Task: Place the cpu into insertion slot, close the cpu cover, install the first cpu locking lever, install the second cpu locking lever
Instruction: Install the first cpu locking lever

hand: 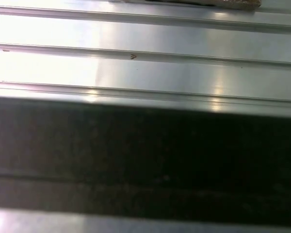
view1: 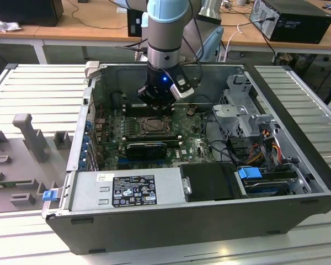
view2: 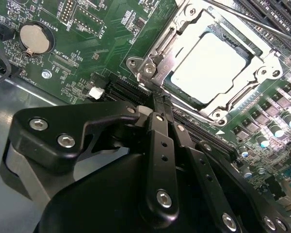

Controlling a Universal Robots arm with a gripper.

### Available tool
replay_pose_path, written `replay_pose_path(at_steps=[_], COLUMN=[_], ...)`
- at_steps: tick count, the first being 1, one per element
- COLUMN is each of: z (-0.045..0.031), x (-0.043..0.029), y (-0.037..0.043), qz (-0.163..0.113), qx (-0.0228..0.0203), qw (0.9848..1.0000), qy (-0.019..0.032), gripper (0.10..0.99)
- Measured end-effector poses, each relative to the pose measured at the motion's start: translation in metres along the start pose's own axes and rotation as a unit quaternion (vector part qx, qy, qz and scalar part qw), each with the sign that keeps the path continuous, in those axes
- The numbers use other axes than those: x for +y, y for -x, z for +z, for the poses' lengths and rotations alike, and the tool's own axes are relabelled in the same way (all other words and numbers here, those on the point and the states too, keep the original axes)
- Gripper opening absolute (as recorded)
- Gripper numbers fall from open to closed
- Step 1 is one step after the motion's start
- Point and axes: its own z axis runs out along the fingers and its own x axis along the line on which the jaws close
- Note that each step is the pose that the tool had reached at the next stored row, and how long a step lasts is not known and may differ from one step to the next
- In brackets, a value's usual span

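In the second wrist view your end effector (view2: 157,104) sits at the socket's corner, its black fingers (view2: 161,145) drawn together and holding nothing you can see. Just beyond them the cpu (view2: 209,65) lies flat in the insertion slot (view2: 252,46) — a square with no long axis — with the cpu cover (view2: 172,53) down around it.

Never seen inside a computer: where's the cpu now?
In the second wrist view, the cpu lies in the insertion slot under the cpu cover, just beyond the gripper.
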Motion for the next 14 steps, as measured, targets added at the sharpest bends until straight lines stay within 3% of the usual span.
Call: replay_pose_path(at_steps=[9,14], z=[0.0023,0.0031], x=[-0.0001,-0.0002], y=[0.0000,0.0000], qz=[0.000,0.000], qx=[0.0001,0.0001], qw=[1.0000,1.0000], qy=[-0.0034,-0.0026], gripper=[0.106,0.106])
